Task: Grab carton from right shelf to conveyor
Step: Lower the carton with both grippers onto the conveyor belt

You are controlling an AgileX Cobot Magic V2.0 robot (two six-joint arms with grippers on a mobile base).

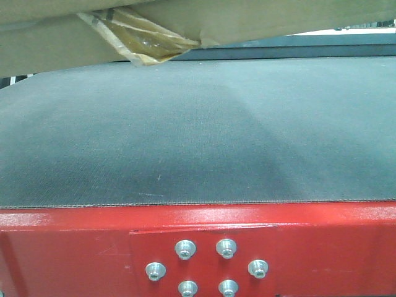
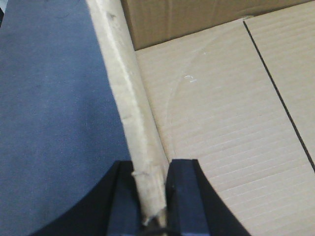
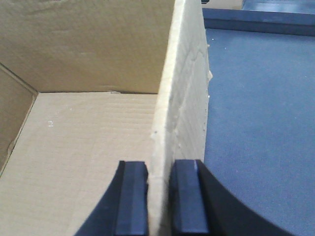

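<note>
A: On the left gripper (image 2: 150,196) and the right gripper (image 3: 158,191), the fingers (image 3: 132,196) are nearly closed, each pair pinching an upright side wall of the open carton (image 3: 78,142), one finger inside and one outside.

B: Why opposite walls?

A: Probably to keep it level between both arms. Seen from the front, its taped underside appears to hang just above the conveyor belt (image 1: 198,136), not yet set down.

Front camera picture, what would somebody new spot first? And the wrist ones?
The bright red frame with six bolts along the bottom, under a wide grey belt. A brown carton shows at the top, above the belt. In the wrist views, the left gripper and right gripper each pinch a carton wall.
</note>
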